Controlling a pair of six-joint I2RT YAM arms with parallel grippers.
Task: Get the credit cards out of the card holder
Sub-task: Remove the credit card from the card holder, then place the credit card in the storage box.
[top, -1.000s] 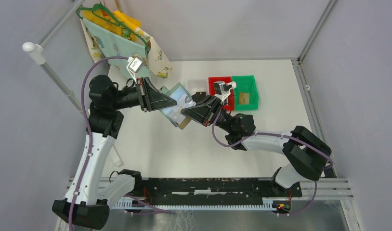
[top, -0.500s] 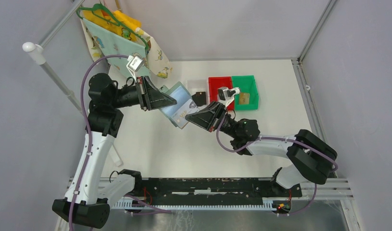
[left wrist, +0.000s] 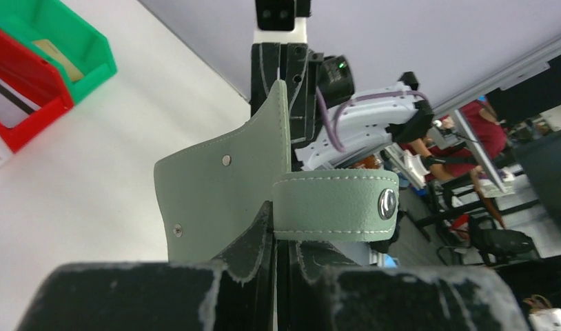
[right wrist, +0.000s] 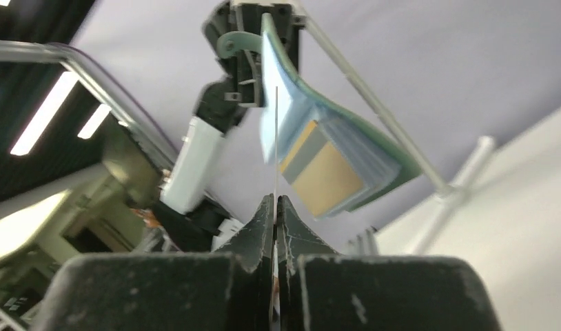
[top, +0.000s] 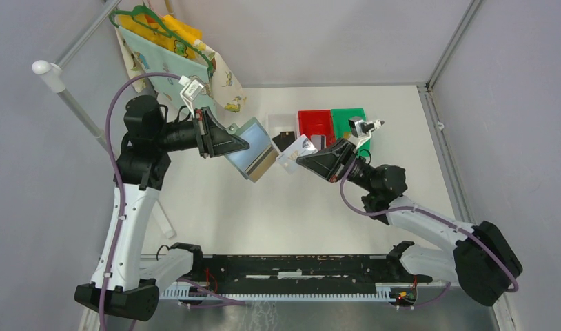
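Note:
My left gripper (top: 238, 146) is shut on the grey-green card holder (top: 253, 148) and holds it open in the air above the table. A tan card (top: 267, 164) shows in its lower pocket. My right gripper (top: 304, 158) is shut on a pale silver card (top: 296, 149), clear of the holder and just to its right. In the right wrist view the card (right wrist: 275, 138) stands edge-on between my fingertips (right wrist: 275, 201), with the holder (right wrist: 347, 148) and its tan card (right wrist: 329, 181) beyond. In the left wrist view the holder (left wrist: 222, 186) and its snap strap (left wrist: 333, 205) sit in my gripper (left wrist: 284, 224).
A clear tray (top: 280, 121), a red bin (top: 315, 123) and a green bin (top: 351, 118) stand at the back. A small black object (top: 284, 142) lies in the tray. The green bin (left wrist: 78, 52) holds a tan card (left wrist: 57, 61). Clothes on a hanger (top: 174, 55) hang back left.
My right gripper has drawn a pale card out of the holder and moved right and back with it. The left gripper still holds the holder, shifted slightly.

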